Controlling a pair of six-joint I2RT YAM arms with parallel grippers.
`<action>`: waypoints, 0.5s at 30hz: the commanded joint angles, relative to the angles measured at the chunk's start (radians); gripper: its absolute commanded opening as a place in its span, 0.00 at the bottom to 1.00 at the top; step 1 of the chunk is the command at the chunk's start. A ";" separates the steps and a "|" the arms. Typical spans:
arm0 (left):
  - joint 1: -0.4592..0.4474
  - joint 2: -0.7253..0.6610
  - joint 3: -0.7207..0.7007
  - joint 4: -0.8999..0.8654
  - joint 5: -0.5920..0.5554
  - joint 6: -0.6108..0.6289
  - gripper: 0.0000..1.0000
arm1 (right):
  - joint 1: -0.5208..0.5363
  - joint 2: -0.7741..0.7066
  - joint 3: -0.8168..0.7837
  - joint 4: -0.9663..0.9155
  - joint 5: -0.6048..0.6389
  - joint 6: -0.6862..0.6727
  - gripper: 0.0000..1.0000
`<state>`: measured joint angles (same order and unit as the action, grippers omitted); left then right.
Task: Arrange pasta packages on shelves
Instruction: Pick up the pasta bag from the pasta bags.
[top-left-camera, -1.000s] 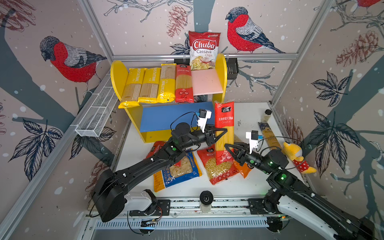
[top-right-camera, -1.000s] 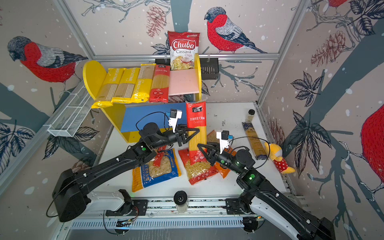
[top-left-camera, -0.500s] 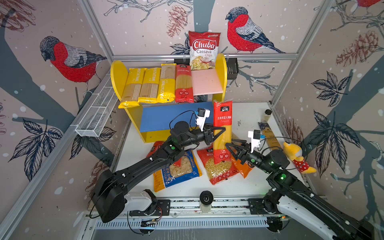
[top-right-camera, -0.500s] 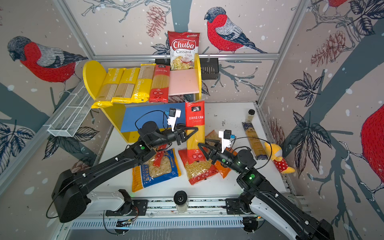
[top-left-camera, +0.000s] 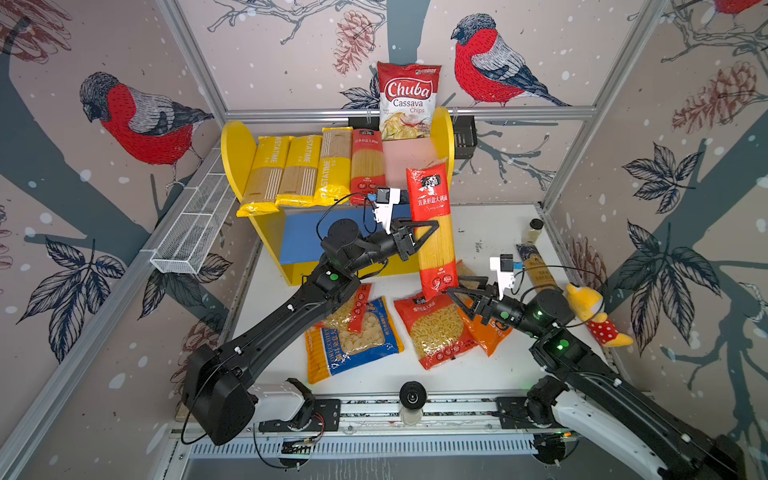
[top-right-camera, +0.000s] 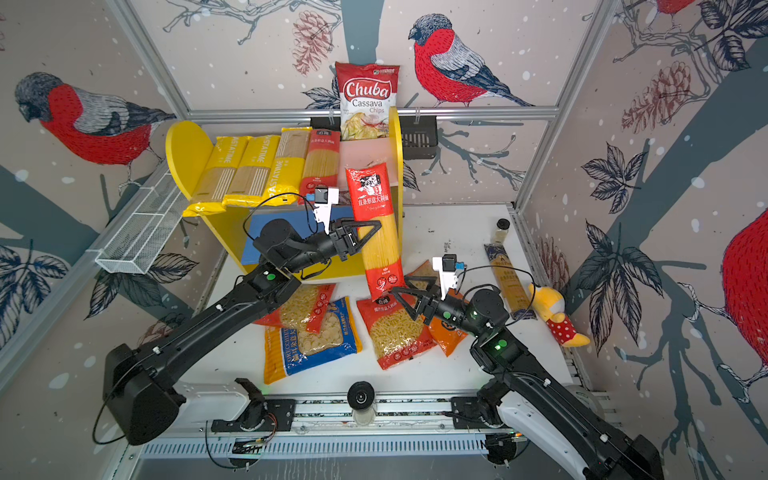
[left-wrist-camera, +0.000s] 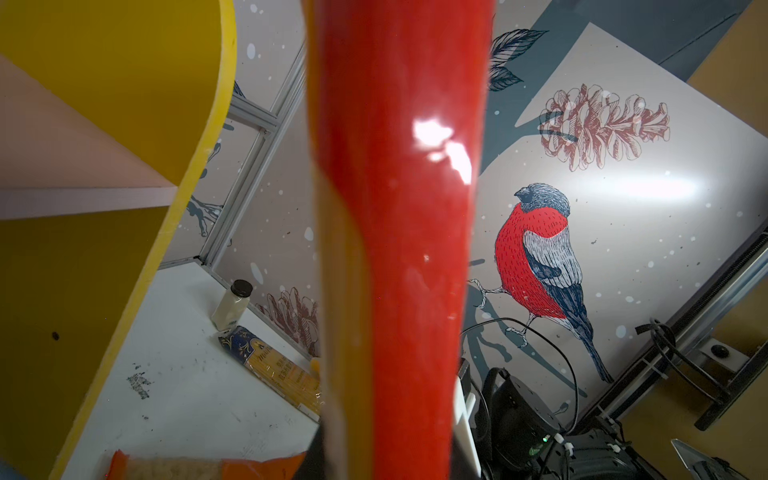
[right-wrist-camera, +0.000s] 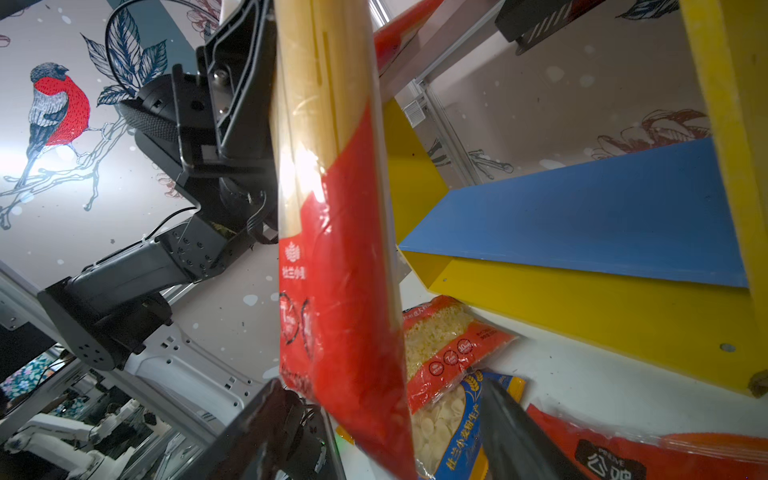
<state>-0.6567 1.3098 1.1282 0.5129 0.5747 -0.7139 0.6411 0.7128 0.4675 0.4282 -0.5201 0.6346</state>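
Observation:
My left gripper (top-left-camera: 424, 240) is shut on a long red spaghetti pack (top-left-camera: 434, 232) and holds it upright in front of the shelves (top-left-camera: 237, 153), its top level with the pink upper board (top-left-camera: 409, 162). In the left wrist view the pack (left-wrist-camera: 395, 249) fills the middle. My right gripper (top-left-camera: 456, 302) is open, its fingers on either side of the pack's lower end (right-wrist-camera: 345, 332) and apart from it. Three yellow packs (top-left-camera: 299, 170) and a red one (top-left-camera: 368, 166) lie on the upper board. The blue lower board (top-left-camera: 299, 245) is bare.
On the table lie a blue-yellow bag (top-left-camera: 353, 340), red bags (top-left-camera: 436, 332), an orange bag (top-left-camera: 486, 336) and a dark-blue spaghetti pack (top-left-camera: 536, 266). A small bottle (top-left-camera: 532, 230) and plush toy (top-left-camera: 594, 316) sit right. A chips bag (top-left-camera: 409, 99), black basket (top-left-camera: 463, 133) and wire basket (top-left-camera: 191, 232) hang on the walls.
The right gripper's jaws have widened around the pack's lower end. The left gripper has lifted the red spaghetti pack higher, toward the upper board.

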 joint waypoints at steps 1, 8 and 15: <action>0.002 -0.001 0.016 0.150 0.042 -0.038 0.07 | 0.000 0.010 0.007 0.110 -0.045 0.044 0.73; 0.002 -0.007 0.007 0.162 0.044 -0.043 0.07 | 0.011 0.074 -0.002 0.287 -0.084 0.148 0.62; 0.003 -0.007 0.020 0.153 0.040 -0.030 0.08 | 0.024 0.089 -0.007 0.338 -0.095 0.180 0.40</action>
<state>-0.6544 1.3106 1.1316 0.5198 0.6144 -0.7517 0.6613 0.8017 0.4614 0.6739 -0.5900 0.7879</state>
